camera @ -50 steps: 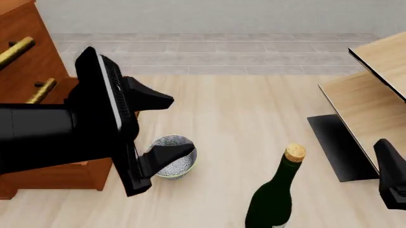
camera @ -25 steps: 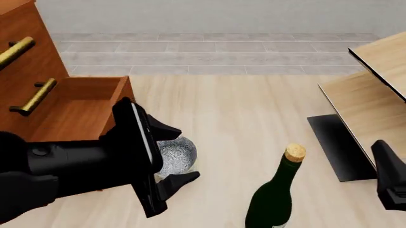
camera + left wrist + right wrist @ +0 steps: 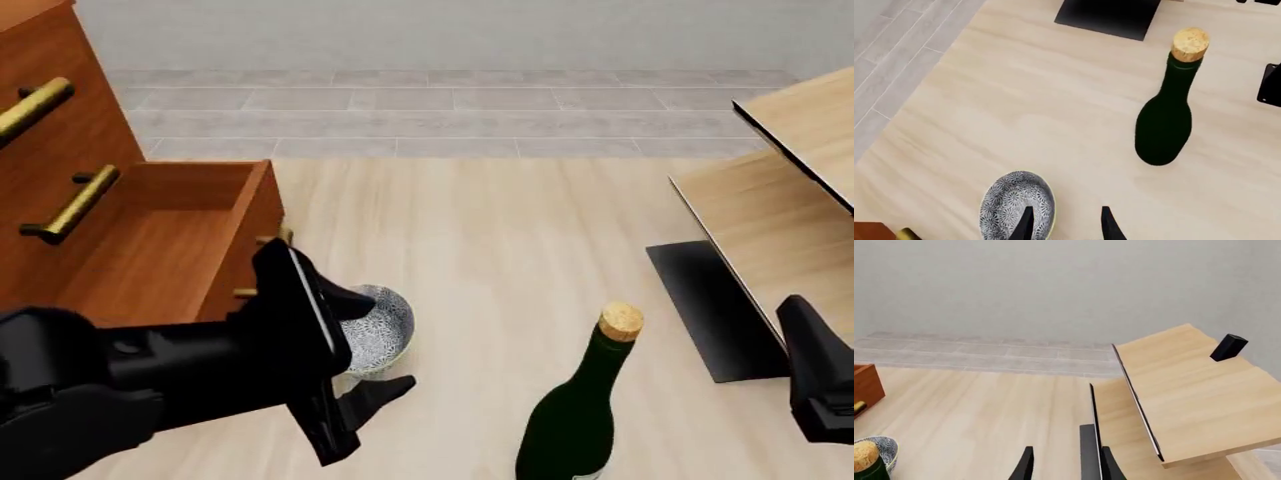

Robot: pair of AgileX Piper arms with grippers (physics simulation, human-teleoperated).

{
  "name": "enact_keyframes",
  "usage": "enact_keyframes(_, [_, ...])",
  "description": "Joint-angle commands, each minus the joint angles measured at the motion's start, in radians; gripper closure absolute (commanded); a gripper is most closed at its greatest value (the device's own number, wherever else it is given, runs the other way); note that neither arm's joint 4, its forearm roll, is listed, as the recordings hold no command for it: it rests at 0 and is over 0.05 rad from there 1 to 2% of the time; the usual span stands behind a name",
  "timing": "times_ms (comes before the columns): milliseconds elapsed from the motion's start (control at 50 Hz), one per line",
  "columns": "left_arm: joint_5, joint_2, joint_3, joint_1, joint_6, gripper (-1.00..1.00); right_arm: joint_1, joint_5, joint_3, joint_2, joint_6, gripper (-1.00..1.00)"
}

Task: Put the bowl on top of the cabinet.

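The left gripper hangs low over the table, its black fingers spread apart with one finger over the bowl's inner wall and the other finger outside the rim; whether either touches the bowl cannot be told. The bowl sits upright on the table, at about 1 o'clock from the left gripper in the front view, just beside the front corner of the open drawer. That drawer belongs to the cabinet, which rises at 10 o'clock from the bowl. A dark green corked bottle stands at 4 o'clock from the bowl, apart from it. The right gripper rests at the far 3 o'clock side, fingers parted and holding nothing, near pale wood furniture.
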Motion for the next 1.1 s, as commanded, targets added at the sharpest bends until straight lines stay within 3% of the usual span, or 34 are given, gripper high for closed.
enact_keyframes(20, [-0.035, 0.036, 0.016, 0.032, -0.013, -1.0, 0.004, -0.005, 0.002, 0.006, -0.006, -1.0])
enact_keyframes(520, [-0.069, 0.098, -0.014, 0.096, 0.008, -1.0, 0.003, 0.0, 0.001, 0.001, -0.008, -1.0])
enact_keyframes(1100, [-0.144, 0.171, 0.007, 0.108, -0.031, -1.0, 0.002, 0.007, -0.001, 0.001, -0.02, -1.0])
